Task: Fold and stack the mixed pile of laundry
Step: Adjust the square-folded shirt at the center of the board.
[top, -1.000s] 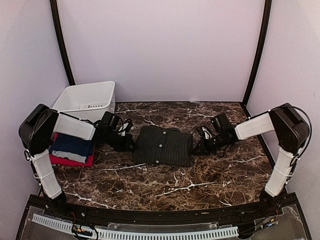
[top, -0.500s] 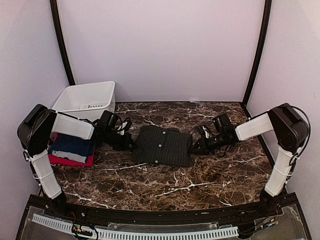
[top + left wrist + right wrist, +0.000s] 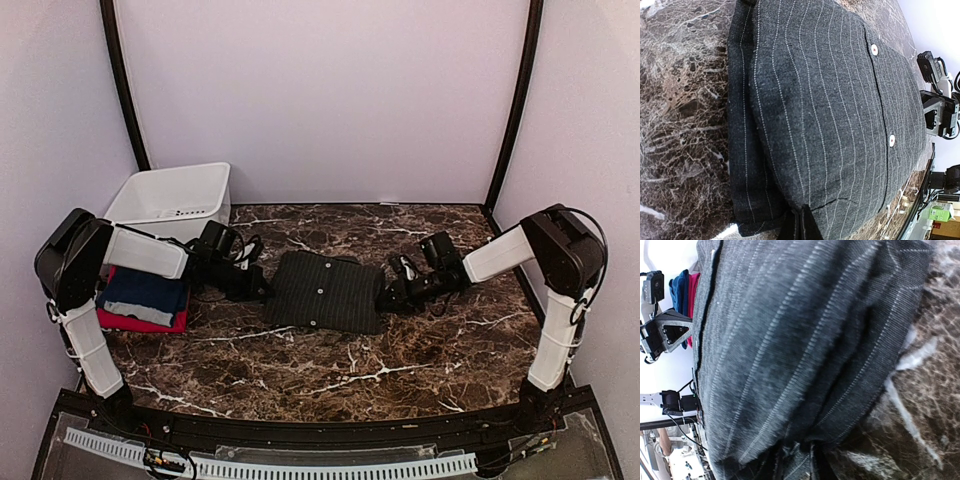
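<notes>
shirt (image 3: 830,125): folded, pinstriped, flat on table (image 3: 680,100) | buttons (image 3: 873,48): three, white | left end effector (image 3: 800,222): clamped on shirt's near edge

bright, even light; blurred close-ups

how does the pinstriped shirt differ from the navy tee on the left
The pinstriped shirt is charcoal with thin pale stripes and white buttons; the navy T-shirt is blue, without stripes. The pinstriped shirt lies alone in the middle of the table; the navy T-shirt sits on a red T-shirt at the left. Both are folded flat.
</notes>
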### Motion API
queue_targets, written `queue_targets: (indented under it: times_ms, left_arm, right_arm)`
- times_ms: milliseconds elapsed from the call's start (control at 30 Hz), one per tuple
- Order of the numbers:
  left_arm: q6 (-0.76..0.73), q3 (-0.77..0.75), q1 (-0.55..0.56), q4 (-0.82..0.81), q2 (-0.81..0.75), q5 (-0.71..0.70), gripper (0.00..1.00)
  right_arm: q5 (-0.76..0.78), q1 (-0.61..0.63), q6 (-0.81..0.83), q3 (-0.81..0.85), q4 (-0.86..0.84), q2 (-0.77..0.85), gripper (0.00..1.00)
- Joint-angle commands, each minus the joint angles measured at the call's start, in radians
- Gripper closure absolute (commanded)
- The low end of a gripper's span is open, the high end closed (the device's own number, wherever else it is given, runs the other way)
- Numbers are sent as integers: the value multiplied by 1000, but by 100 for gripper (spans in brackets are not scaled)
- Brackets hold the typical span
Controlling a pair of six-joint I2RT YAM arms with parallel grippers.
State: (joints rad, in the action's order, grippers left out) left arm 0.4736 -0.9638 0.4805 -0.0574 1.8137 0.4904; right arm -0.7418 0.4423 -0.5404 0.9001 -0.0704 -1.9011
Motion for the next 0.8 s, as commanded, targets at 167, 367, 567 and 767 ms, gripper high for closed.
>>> queue_targets:
  times_ms: [167, 367, 567, 767]
  left_arm:
    - [-12, -2, -3, -22, -1, 27, 100]
    - [-13, 0, -3, -24, 2, 29, 100]
    - [-13, 1, -3, -27, 5, 34, 100]
    - [-13, 0, -3, -27, 10, 35, 100]
  right_arm:
    - [-2, 20, -13, 36, -16, 12, 75]
    - [0, 30, -16, 54, -7, 13, 73]
    - [18, 38, -12, 65, 25, 31, 76]
    - [26, 39, -11, 71, 29, 31, 77]
